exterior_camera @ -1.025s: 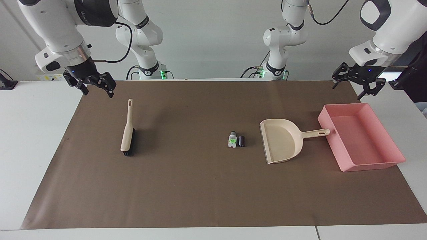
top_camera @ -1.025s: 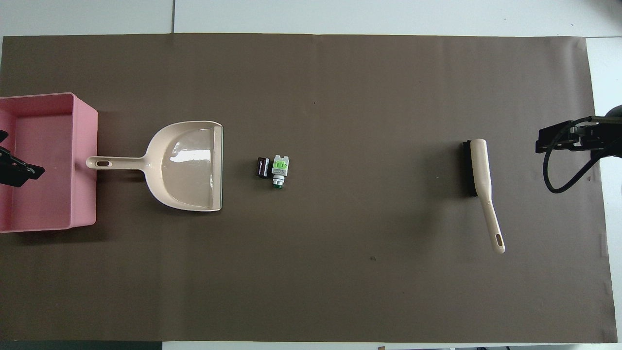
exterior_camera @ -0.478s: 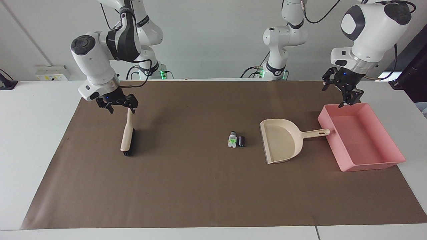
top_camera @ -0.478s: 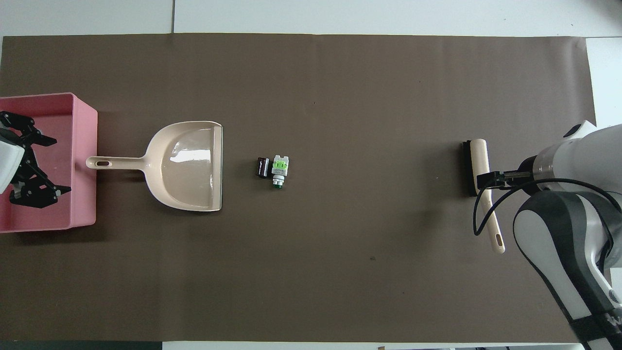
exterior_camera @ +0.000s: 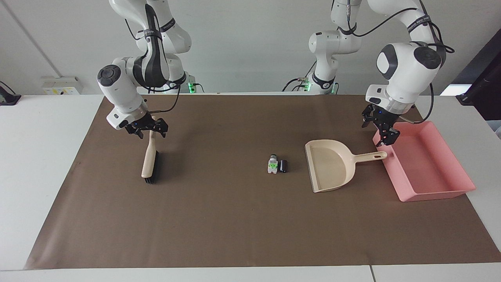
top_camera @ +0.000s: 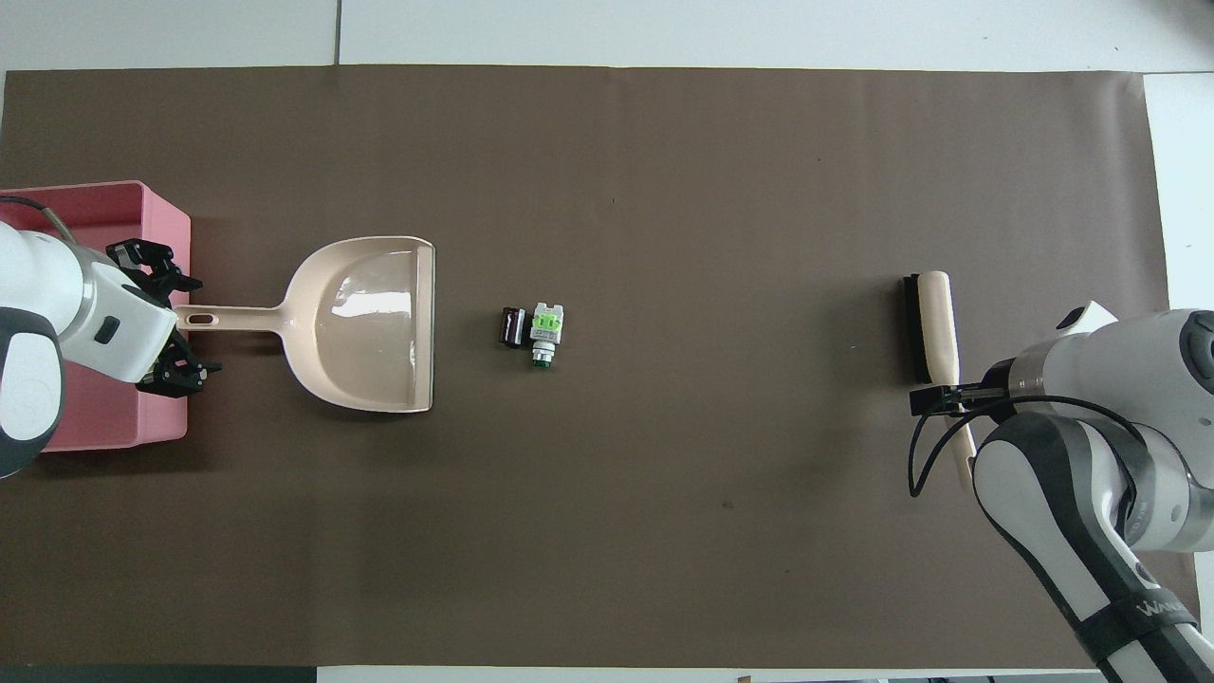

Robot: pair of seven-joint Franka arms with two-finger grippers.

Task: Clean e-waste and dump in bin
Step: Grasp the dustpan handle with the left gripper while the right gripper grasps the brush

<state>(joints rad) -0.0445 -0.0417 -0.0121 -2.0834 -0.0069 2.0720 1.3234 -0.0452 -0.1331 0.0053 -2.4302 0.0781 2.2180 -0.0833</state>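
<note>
- Facing view: right gripper hangs over the brush handle, fingers apart, holding nothing.
- Left gripper hangs open and empty over the dustpan handle end.
- E-waste lies mid-mat, just beside the dustpan mouth; bin touches the handle tip.
- Judged step: approach to tools; next, lower and close on both handles.

Pink bin, beige dustpan, brown mat, white-and-green part, blackish-purple cylinder

- No lettering, label or number can be made out on the two e-waste parts, the dustpan, the brush or the bin.
</note>
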